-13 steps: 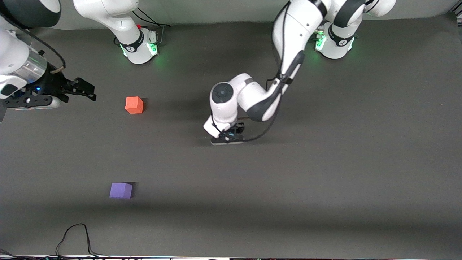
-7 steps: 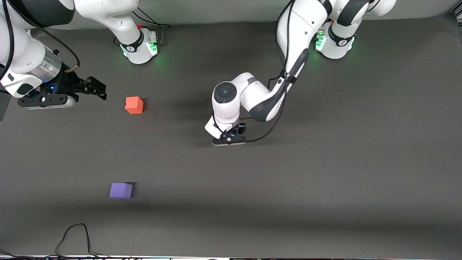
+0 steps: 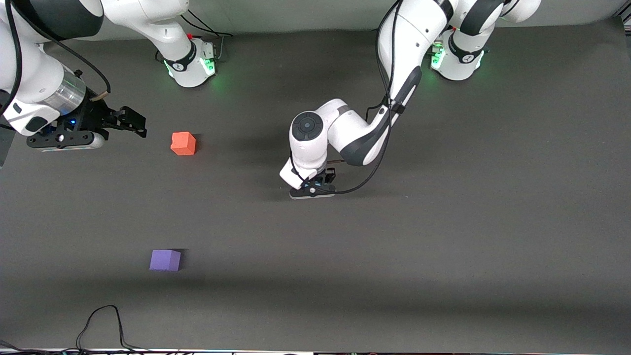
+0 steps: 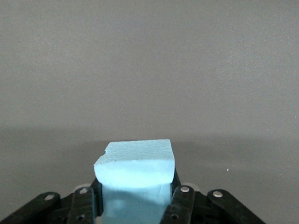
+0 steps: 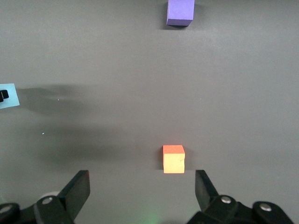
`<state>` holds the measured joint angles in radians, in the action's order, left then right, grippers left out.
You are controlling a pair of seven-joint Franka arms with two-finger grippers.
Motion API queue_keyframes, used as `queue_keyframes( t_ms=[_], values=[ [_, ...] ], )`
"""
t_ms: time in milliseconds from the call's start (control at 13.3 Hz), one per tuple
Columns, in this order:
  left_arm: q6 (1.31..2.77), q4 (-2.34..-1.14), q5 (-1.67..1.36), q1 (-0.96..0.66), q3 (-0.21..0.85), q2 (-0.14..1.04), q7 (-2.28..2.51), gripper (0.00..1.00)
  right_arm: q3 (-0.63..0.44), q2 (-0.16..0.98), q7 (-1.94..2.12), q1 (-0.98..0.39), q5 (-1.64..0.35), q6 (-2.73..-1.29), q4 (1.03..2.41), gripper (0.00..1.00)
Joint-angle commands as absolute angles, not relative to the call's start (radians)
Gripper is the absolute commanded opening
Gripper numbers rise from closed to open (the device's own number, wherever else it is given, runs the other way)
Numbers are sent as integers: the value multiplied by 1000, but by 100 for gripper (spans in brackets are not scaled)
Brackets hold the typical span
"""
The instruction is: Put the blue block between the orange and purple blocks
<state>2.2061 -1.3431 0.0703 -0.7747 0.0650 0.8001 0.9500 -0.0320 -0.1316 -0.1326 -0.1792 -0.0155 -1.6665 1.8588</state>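
My left gripper (image 4: 136, 187) is shut on the light blue block (image 4: 135, 167), whose sides sit between the two black fingers. In the front view that gripper (image 3: 315, 188) hangs low over the middle of the mat, and the hand hides the block. The orange block (image 3: 183, 143) lies toward the right arm's end. The purple block (image 3: 165, 260) lies nearer to the front camera than the orange one. My right gripper (image 3: 135, 123) hovers open beside the orange block (image 5: 174, 159), nothing between its fingers. The purple block (image 5: 180, 12) and an edge of the blue block (image 5: 8, 95) also show in the right wrist view.
A dark grey mat (image 3: 443, 222) covers the table. The two arm bases (image 3: 190, 64) (image 3: 458, 59) stand at the edge farthest from the front camera. A black cable (image 3: 101, 320) loops at the edge nearest to it, near the purple block.
My right arm has swung in toward the orange block, mostly in the first half second. My left hand shifted slightly and stays shut on the blue block.
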Motion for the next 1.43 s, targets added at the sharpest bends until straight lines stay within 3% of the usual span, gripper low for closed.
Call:
queue_keyframes(
  t_ms=[0,302,754,905,980,1055,1357],
  values=[
    [2192,-1353,77,-781,60,790,962,43,-32,-129,-153,-183,-28,-1671,1852,100],
    [2174,-1353,78,-782,60,790,962,43,-32,-127,-153,-183,-28,-1671,1852,100],
    [2213,-1364,94,-910,61,836,1038,44,-32,-124,-153,-181,-28,-1680,1853,100],
    [2220,-1365,94,-911,60,851,1045,60,-32,-120,-153,-181,-28,-1683,1852,100],
    [2209,-1367,98,-911,60,851,1045,87,-32,-120,-153,-181,-28,-1683,1852,100],
    [2197,-1367,100,-907,60,844,1040,95,-32,-120,-153,-181,-28,-1683,1852,100],
    [2079,-1355,72,-754,80,744,967,98,-32,-118,-155,-181,-29,-1683,1850,100]
  ],
)
